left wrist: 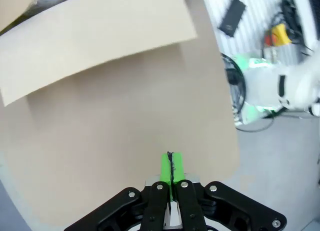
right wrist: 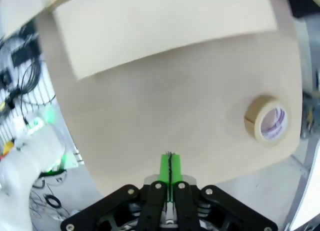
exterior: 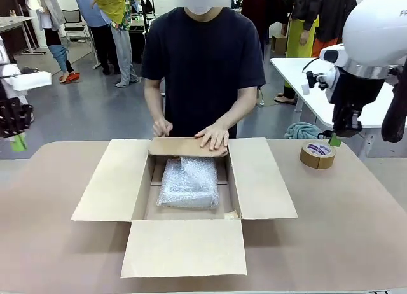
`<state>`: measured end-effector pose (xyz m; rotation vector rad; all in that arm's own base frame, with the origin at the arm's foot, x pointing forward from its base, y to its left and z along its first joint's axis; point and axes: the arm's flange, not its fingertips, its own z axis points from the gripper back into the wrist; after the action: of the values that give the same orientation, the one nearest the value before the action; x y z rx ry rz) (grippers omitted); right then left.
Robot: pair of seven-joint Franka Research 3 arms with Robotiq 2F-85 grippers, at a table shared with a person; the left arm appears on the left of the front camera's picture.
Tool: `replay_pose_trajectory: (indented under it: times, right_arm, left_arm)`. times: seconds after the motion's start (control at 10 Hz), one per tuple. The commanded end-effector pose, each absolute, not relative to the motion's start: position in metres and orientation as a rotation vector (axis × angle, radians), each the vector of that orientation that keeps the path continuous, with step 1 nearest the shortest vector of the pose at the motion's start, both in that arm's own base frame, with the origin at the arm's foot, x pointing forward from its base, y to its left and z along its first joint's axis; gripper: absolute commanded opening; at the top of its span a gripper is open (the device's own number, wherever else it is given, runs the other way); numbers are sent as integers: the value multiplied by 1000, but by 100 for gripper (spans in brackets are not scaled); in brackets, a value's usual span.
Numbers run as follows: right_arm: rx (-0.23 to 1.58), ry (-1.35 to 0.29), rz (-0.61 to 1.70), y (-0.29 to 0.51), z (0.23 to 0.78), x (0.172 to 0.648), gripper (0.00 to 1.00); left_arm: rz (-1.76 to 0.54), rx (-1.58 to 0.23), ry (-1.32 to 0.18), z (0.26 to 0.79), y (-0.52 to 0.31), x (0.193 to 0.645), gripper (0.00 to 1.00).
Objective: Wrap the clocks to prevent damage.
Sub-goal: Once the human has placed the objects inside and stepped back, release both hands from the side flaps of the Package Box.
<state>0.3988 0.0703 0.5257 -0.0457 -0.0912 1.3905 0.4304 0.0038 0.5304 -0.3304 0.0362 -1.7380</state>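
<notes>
- Nearest the camera in the front view, the near flap [exterior: 184,246] of the open cardboard box [exterior: 114,179] is folded outward above the bench [exterior: 51,243] in the lower centre.
- Inside the box, at frame centre, is a bubble-wrapped bundle [exterior: 189,181]. Going by the task it is probably a clock, though the wrap hides what it holds.
- Above it, the person's hands [exterior: 214,136] press on the far flap [exterior: 181,146], which is folded inward over the opening.
- A roll of brown tape [exterior: 317,154] stands on the bench at right, well apart from the box.
- At the left edge the left jaws hang above the bench. At upper right the right jaws hang near the tape.
- In the left wrist view, the green pads [left wrist: 166,166] at bottom centre are pressed together with nothing between them. Bare bench lies beyond, with a box flap [left wrist: 100,41] across the top.
- In the right wrist view, the right pads [right wrist: 165,168] are likewise closed and empty. The tape shows at right and a flap [right wrist: 165,26] along the top.
- To do this step well, I judge the bundle should sit flat and snug before the flaps come down. The side flaps should fold evenly, and both arms should stay clear of the person's hands until tape is needed.
</notes>
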Motion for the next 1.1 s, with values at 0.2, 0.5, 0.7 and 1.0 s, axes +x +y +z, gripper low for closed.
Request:
replay_pose_trajectory:
  times: [0.2,0.5,0.7,1.0]
  right_arm:
    - [20,-49,1505,56,524,396,1]
    - [-2,-54,1495,60,524,392,1]
    - [-2,-54,1495,60,524,392,1]
    - [-2,-54,1495,60,524,392,1]
  left_arm:
    - [-1775,-266,110,537,16,439,0]
    - [-1768,-294,105,539,18,438,0]
    - [-1768,-294,105,539,18,438,0]
    - [-1768,-294,105,539,18,438,0]
